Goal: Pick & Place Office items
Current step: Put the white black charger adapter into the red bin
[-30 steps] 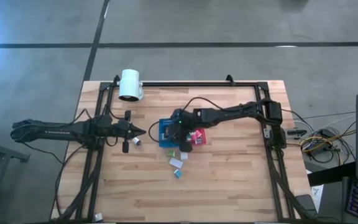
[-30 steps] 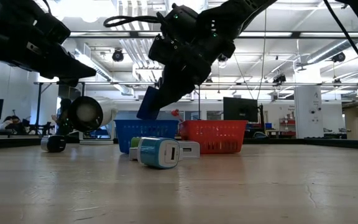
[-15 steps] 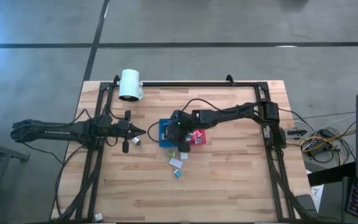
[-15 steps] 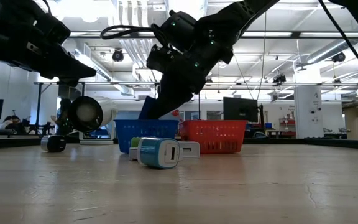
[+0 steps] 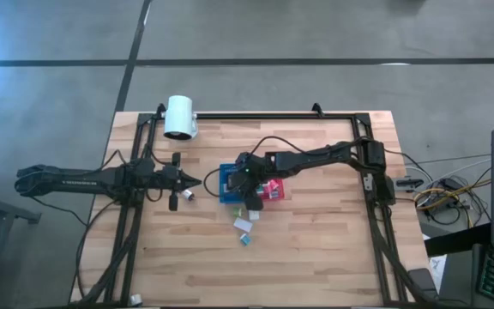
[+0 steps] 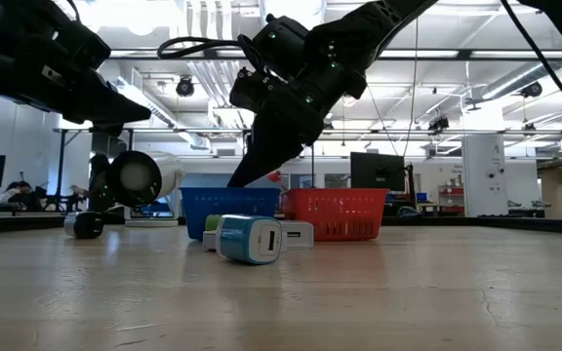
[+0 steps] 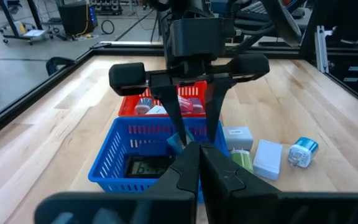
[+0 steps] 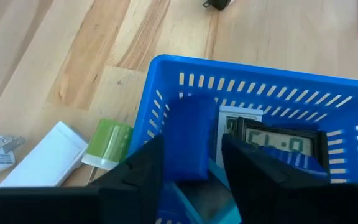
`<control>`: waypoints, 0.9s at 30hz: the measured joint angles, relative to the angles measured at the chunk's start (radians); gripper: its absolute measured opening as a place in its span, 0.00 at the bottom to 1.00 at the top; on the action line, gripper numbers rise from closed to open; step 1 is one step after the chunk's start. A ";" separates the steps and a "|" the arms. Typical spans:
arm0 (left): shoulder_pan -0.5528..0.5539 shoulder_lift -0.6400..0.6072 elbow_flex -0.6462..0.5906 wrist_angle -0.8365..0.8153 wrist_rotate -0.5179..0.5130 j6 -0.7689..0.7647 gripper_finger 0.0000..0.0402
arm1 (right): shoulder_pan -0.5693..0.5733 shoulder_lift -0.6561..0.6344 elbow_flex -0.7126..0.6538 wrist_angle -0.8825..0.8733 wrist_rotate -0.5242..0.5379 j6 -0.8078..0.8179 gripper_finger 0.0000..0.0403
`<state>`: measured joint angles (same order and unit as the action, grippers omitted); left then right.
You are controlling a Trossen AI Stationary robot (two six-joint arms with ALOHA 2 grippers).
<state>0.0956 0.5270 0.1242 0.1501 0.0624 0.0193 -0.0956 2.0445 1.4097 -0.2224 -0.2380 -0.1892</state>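
Note:
My right gripper (image 8: 191,155) hangs open over the blue tray (image 5: 227,182), its fingers slanting down into it. A dark blue block (image 8: 194,134) lies in the tray between the two fingers, next to a black item with a digit display (image 8: 272,142). The red tray (image 7: 166,102) stands just right of the blue one and holds small items. On the table beside the trays lie a green item (image 8: 107,146), a white block (image 8: 45,162) and a white-and-teal plug (image 6: 250,239). My left gripper (image 5: 197,181) waits shut at the table's left, holding nothing. My right gripper has a finger on each side of the dark blue block (image 8: 194,134), coming from above at a slant. Whether either finger touches it I cannot tell. The block rests inside the blue tray.
A big white cylinder (image 5: 179,118) lies at the far left corner. A small black-and-white item (image 5: 187,195) sits on the table just below my left gripper. A black frame (image 5: 256,115) runs around the table's edges. Bare wood lies toward the near edge.
My right gripper has sunk a little toward the blue tray. The dark blue block, held above the tray's rim a second ago, has gone down behind the tray's wall and now lies inside the tray.

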 joint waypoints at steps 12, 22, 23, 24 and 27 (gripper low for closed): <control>0.000 0.000 0.000 0.000 0.000 -0.016 0.05 | 0.016 -0.340 -0.184 0.215 -0.043 -0.045 0.35; 0.000 0.000 0.000 0.000 0.000 -0.029 0.04 | -0.046 -0.899 -0.781 0.832 -0.047 0.131 0.09; 0.000 0.000 0.000 0.000 0.000 -0.028 0.04 | -0.054 -0.952 -0.840 0.871 -0.047 0.144 0.06; 0.000 0.000 0.000 0.000 0.000 -0.028 0.04 | -0.059 -1.004 -0.897 0.918 -0.047 0.156 0.04; 0.000 0.000 0.000 0.000 0.000 -0.027 0.04 | -0.059 -1.131 -1.049 1.037 -0.046 0.168 0.03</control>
<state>0.0956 0.5270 0.1242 0.1497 0.0622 -0.0073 -0.1548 0.9135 0.3611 0.8144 -0.2841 -0.0208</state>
